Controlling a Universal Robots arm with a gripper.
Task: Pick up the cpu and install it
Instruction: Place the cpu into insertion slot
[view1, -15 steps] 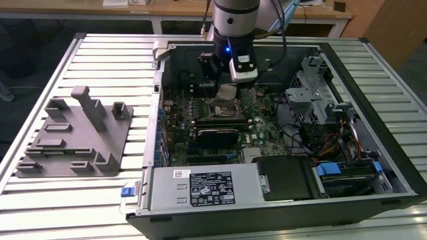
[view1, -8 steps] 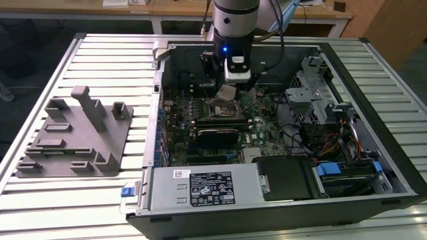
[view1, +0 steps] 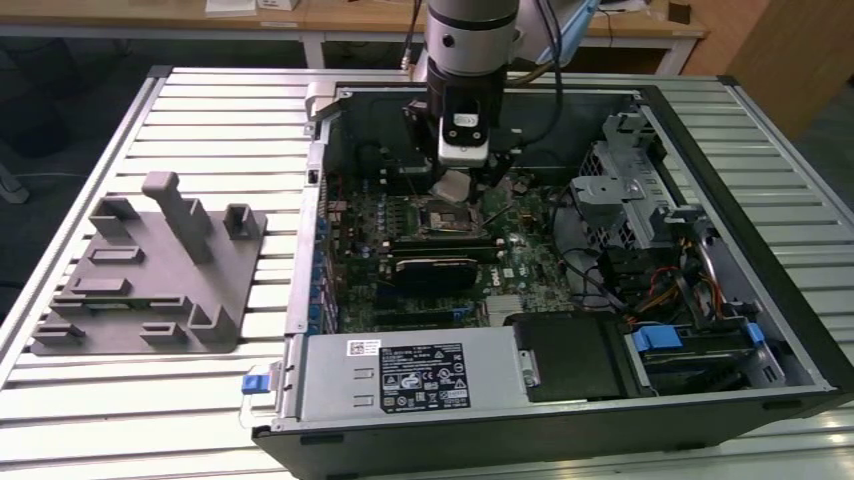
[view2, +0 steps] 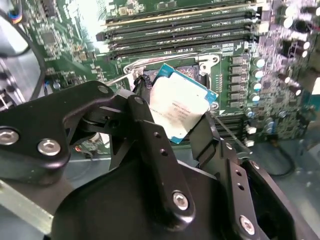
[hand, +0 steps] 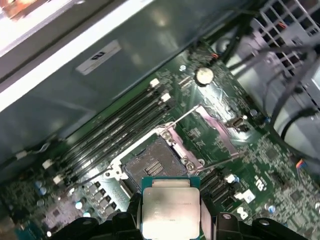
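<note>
The gripper (view2: 176, 120) is clamping the cpu (view2: 181, 106) by two opposite edges, silver top showing in both wrist views. It's hovering inside the open computer case (view1: 747, 330), over the green motherboard (view1: 527, 255). In the exterior view the chip is hanging at roughly 12 o'clock from the socket (view1: 442, 216), just beside it, and the socket's metal plate is standing swung open. The grey plastic tray (view1: 140, 285) is lying on the slatted tabletop (view1: 160, 400) at 9 o'clock from the case, well apart.
</note>
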